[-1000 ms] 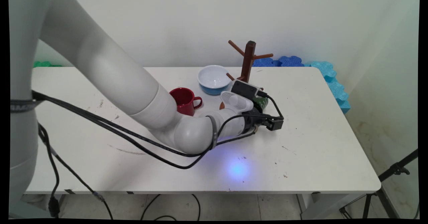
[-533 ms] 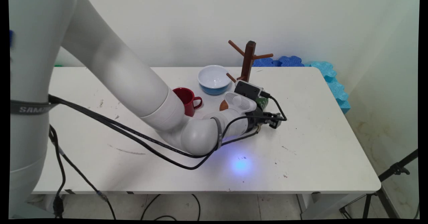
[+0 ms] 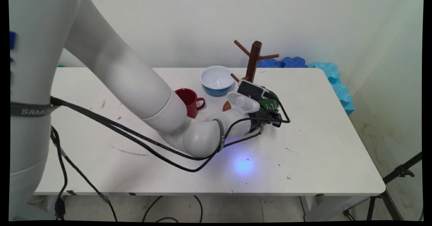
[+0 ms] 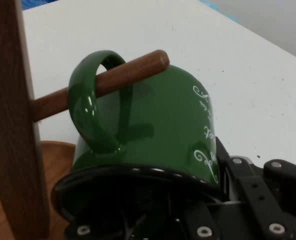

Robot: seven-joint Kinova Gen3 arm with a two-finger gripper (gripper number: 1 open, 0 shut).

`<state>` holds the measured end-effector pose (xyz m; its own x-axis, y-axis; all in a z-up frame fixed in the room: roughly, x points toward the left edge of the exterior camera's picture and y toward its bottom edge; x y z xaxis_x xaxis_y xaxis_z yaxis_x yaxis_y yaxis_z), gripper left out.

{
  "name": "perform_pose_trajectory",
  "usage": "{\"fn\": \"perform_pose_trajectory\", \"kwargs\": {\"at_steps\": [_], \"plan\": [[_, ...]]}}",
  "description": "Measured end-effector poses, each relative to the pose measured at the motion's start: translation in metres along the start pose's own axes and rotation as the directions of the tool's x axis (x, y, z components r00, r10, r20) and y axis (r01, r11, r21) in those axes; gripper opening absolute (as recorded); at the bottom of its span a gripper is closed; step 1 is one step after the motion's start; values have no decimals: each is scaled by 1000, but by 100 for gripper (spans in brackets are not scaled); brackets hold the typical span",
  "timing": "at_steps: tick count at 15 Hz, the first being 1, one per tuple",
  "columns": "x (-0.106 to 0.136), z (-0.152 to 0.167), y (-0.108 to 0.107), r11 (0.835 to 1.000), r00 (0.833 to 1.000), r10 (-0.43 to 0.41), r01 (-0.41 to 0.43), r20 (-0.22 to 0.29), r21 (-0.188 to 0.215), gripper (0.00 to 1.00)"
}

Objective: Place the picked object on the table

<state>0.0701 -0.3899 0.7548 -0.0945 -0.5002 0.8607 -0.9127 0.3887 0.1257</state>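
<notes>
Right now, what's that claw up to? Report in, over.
Claw shut on dark green enamel mug. Mug handle hooked over wooden mug-tree peg. Red mug, white-and-blue bowl sit clear.

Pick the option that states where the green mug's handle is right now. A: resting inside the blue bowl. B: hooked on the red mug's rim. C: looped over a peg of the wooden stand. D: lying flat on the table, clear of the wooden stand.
C: in the hand view the green mug's handle rings a peg of the wooden stand, with the gripper at the mug's rim.
</notes>
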Motion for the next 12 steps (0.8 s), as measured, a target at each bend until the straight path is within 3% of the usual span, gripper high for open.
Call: {"fn": "perform_pose_trajectory", "kwargs": {"at_steps": [12], "plan": [[9, -28, 14, 998, 1000, 25, -25, -12, -57, 0]]}}
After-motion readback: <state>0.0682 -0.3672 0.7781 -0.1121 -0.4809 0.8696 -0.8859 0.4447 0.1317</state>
